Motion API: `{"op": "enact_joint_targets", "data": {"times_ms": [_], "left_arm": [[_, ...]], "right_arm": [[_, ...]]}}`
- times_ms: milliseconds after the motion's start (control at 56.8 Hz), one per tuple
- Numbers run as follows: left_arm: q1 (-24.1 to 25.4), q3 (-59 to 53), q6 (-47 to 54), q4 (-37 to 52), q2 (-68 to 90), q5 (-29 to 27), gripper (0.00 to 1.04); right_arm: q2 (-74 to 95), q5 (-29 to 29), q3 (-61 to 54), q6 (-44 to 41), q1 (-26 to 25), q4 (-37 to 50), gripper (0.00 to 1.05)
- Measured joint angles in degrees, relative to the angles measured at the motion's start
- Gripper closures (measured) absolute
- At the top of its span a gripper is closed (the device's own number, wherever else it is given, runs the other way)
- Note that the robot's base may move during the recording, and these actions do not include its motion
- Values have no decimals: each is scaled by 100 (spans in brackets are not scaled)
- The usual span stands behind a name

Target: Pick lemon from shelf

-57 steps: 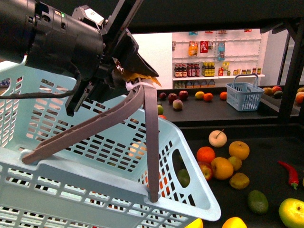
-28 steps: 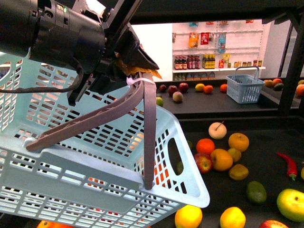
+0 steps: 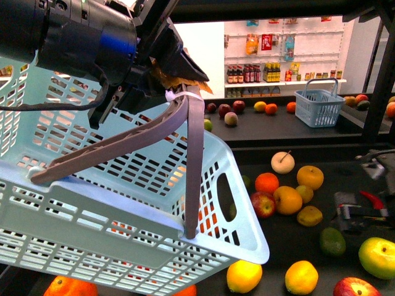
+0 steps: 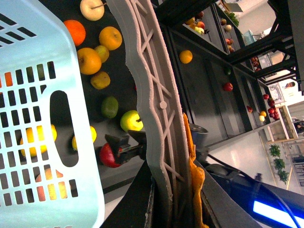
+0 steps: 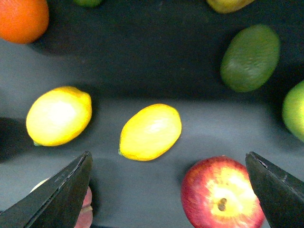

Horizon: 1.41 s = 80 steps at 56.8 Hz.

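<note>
Two lemons lie on the shelf's dark tray (image 3: 281, 243) near its front: one lemon (image 3: 244, 275) by the basket's corner, the other (image 3: 301, 277) to its right. In the right wrist view the right-hand lemon (image 5: 150, 131) sits just ahead of my open right gripper (image 5: 168, 190), the second lemon (image 5: 59, 115) off to one side. A red apple (image 5: 222, 192) lies between the fingers (image 5: 61, 194). My right gripper (image 3: 355, 213) hovers over the tray at the right. My left gripper (image 3: 176, 83) is shut on the grey basket handle (image 4: 156, 104) of the pale-blue basket (image 3: 111, 203).
Oranges (image 3: 267, 183), a red apple (image 3: 263, 205), an avocado (image 3: 332, 242), a yellow-green apple (image 3: 378, 257) and a red chilli (image 3: 373, 200) crowd the tray. The hanging basket covers the left half of the view. A small blue basket (image 3: 318, 108) stands on the far counter.
The basket has swung a little up and left in the view. My right gripper has come into sight over the tray at the right. More fruit shows along the tray's front.
</note>
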Motion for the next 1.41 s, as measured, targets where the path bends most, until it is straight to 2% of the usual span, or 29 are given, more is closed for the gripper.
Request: {"op": "enact_joint_targets", "data": {"times_ms": [176, 352, 475, 1021, 1056, 1162, 1232, 1408], "left_arm": [[0, 0, 2, 2, 0, -2, 91], [0, 0, 2, 0, 0, -2, 91], [0, 0, 2, 0, 0, 0, 91], [0, 0, 0, 0, 0, -2, 91], [0, 0, 2, 0, 0, -2, 91], [2, 0, 2, 0, 0, -2, 91], [0, 0, 2, 0, 0, -2, 91], [0, 0, 2, 0, 0, -4, 91]], "right_arm": [[946, 227, 756, 107, 262, -197, 7], [1663, 756, 1624, 225, 326, -610, 7], [1987, 741, 2116, 435, 348, -850, 7], [2562, 1058, 2846, 632, 592, -1283, 7], [2575, 1062, 2870, 651, 592, -1296, 9], [2581, 1115, 2872, 678, 584, -1357, 26], [2564, 1099, 2844, 713, 562, -1355, 32], [2262, 960, 2400, 739, 468, -1110, 33]]}}
